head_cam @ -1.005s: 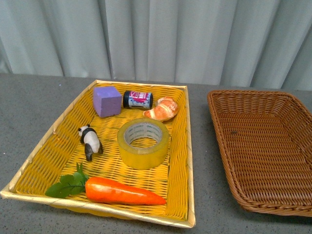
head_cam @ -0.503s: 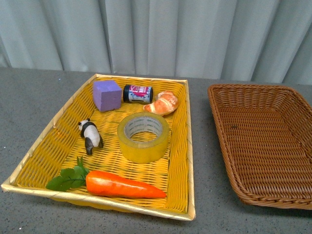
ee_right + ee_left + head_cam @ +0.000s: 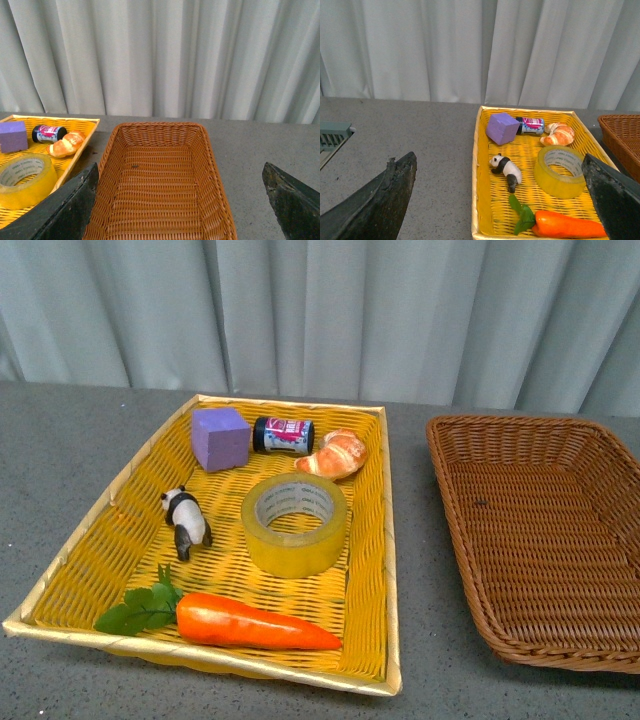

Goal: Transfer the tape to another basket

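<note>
Clearly tape [image 3: 291, 553] in yellow tray [image 3: 100, 562], apart from left gripper [image 3: 498, 156], right gripper [image 3: 180, 165]; both spread wide, seemingly empty.

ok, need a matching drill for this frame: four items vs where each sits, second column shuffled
Items
1. tape
2. carrot
3. purple cube
4. basket

Places
a. far left corner of the yellow tray
b. outside the tray, to its right
c. along the tray's near edge
d. middle of the tray, lying flat

Pairs: 1-d, 2-c, 3-a, 4-b
</note>
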